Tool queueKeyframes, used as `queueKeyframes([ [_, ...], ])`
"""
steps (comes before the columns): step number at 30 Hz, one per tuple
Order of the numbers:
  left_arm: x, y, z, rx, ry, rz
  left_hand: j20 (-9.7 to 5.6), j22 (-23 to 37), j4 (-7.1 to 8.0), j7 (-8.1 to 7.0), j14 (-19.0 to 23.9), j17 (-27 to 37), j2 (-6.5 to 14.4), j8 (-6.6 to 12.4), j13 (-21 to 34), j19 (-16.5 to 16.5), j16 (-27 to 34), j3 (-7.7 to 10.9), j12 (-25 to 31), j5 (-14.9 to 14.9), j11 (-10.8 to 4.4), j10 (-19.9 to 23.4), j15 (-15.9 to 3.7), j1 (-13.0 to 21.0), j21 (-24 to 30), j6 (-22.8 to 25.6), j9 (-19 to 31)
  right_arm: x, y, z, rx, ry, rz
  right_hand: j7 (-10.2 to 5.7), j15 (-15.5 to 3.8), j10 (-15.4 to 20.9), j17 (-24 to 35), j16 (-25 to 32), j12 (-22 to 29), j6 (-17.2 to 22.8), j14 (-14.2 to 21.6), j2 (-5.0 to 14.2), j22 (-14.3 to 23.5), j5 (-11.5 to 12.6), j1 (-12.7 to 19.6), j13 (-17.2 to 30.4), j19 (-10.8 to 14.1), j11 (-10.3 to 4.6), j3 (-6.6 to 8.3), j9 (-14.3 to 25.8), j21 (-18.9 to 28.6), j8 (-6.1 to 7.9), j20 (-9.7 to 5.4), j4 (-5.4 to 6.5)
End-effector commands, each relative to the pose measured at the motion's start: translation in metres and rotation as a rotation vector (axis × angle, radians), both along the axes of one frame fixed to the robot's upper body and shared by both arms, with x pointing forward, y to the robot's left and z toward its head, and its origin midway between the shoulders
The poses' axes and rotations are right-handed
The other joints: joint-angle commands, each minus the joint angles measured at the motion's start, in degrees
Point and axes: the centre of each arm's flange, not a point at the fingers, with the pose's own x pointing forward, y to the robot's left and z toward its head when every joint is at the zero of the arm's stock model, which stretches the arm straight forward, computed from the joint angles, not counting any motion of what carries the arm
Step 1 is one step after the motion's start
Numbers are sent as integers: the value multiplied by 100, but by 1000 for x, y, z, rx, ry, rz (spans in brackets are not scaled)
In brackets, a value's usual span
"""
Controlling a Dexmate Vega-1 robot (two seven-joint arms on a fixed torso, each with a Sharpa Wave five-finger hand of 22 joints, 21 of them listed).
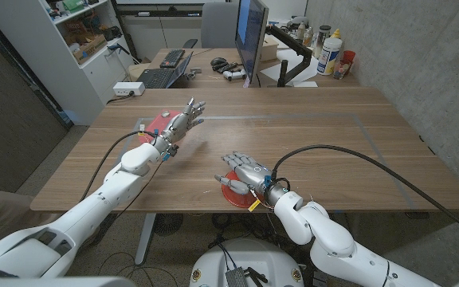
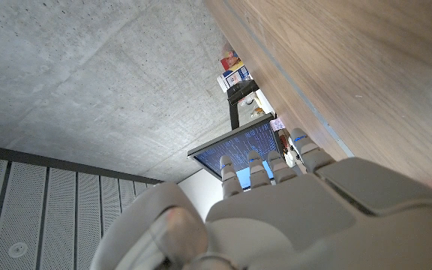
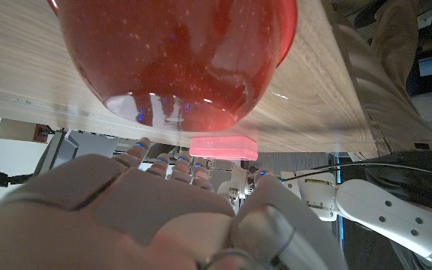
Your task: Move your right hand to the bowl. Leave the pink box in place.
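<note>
At the near edge of the wooden table (image 1: 309, 151), the right hand (image 1: 245, 171) is hovering directly over the red bowl (image 1: 237, 196), its fingers spread apart and gripping nothing; the right wrist view is showing the bowl's glossy red wall (image 3: 178, 60) close under the palm, though whether the hand is touching it cannot be told. The reaching step is therefore judged to be at or very near its end, and the next move is calling for little more than a short settling of the hand onto the bowl, without any sweep across the table. Farther out, toward the table's left side, the left hand (image 1: 183, 119) is extending with open, empty fingers above the pink box (image 1: 156, 123), partly covering it from the head camera; contact between them cannot be judged. The box is lying well apart from the bowl, so the right hand's remaining motion is unlikely to be disturbing it.
</note>
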Motion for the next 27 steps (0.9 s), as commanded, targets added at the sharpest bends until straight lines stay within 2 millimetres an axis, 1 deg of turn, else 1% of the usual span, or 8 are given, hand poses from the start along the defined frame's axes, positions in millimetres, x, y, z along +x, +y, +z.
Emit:
queueKeyframes([
  [1,4,-3,0,8,6,-3,-18,14,-35,13,-76,6,-61,-8,16,-17,18,-15,4,30,-14,-51,-1,5,31,-20,14,3,0,-3,0,-1,-21,7,-188,16,16,42,19,32,-135,490,12,-8,74,16,30,-6,67,13,14,42,23,12],
  [7,6,-6,3,11,0,-11,-15,14,-34,19,-78,6,-62,-6,16,-15,18,-15,6,31,-9,-51,0,4,32,-19,14,2,-1,-4,2,-7,-31,-5,-198,21,17,45,21,37,-123,498,12,-13,79,16,35,-8,93,13,15,41,19,17],
  [10,7,-7,3,15,0,-14,-16,14,-34,19,-80,6,-63,-7,16,-15,17,-15,7,32,-6,-50,2,4,32,-21,14,2,0,-5,-31,-16,-53,-11,-207,39,17,47,28,49,-112,509,12,-15,85,16,51,-26,114,13,20,43,17,20],
  [17,6,-9,3,16,-3,-18,-16,14,-33,19,-80,6,-63,-7,16,-16,19,-15,9,33,-11,-47,1,2,33,-24,14,1,0,-6,-22,-19,-53,-21,-209,54,17,49,33,57,-100,540,11,-18,100,16,63,-44,165,13,22,43,7,29],
  [27,5,-10,-2,14,-6,-26,-16,14,-33,23,-82,5,-63,-4,16,-15,19,-15,6,35,-1,-59,-4,1,33,-21,14,-3,0,-11,-18,-20,-64,-20,-207,52,18,47,32,56,-95,549,11,-24,120,17,79,-42,228,14,25,38,12,37],
])
